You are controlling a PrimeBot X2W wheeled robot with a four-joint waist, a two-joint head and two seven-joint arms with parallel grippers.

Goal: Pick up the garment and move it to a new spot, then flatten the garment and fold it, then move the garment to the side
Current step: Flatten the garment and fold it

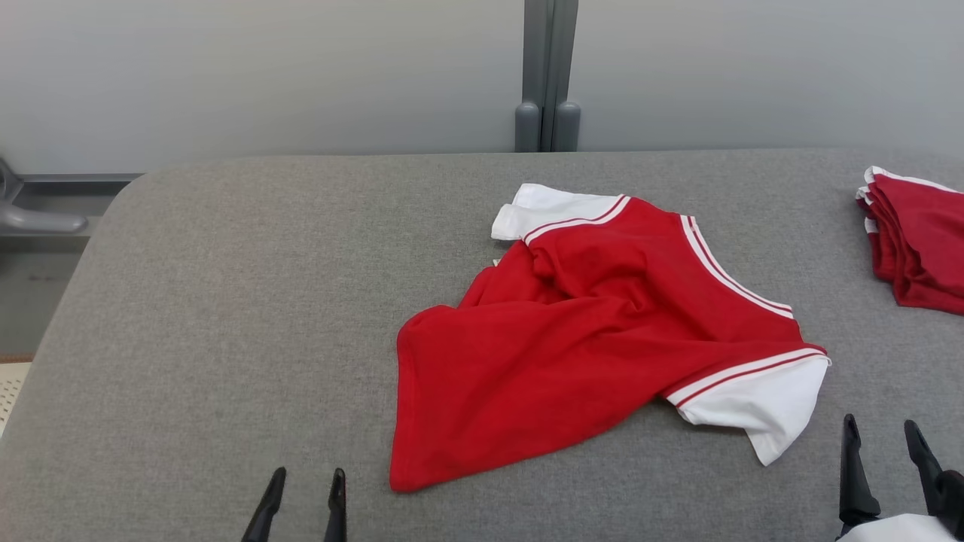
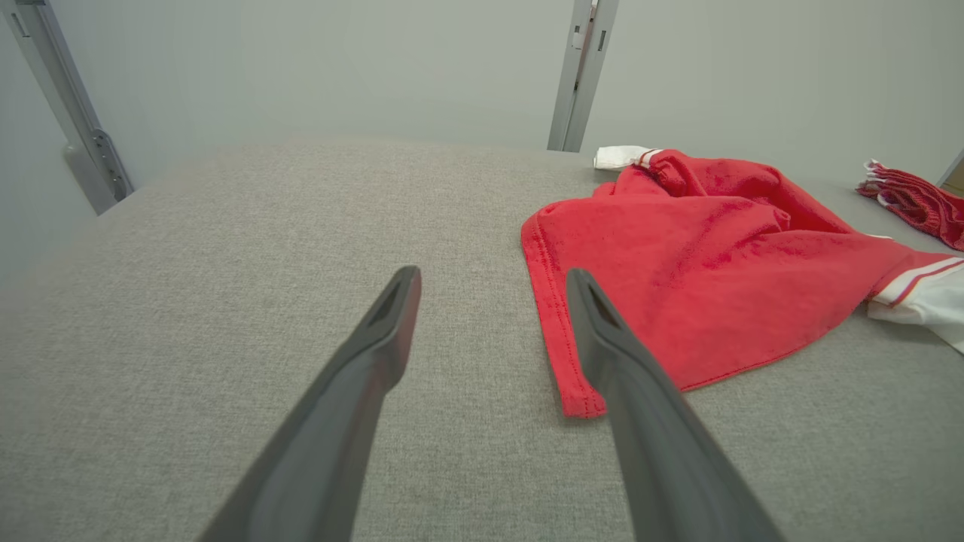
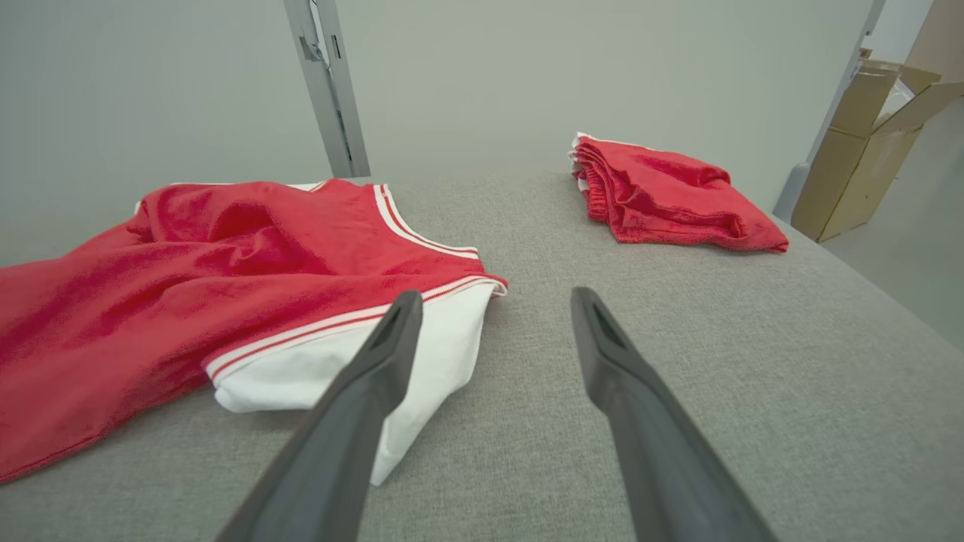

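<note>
mid-frame on worktop [image 1: 226, 301]: garment [image 1: 587, 331] crumpled. left gripper [image 1: 309, 472], right gripper [image 1: 880, 421] spread, empty; pinch hem corner [image 1: 401, 480] and white sleeve [image 1: 761, 399].

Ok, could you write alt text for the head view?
A crumpled red shirt with white sleeves lies on a grey table. The open left end effector and right end effector wait at the bottom; folded red garments lie far right.
</note>
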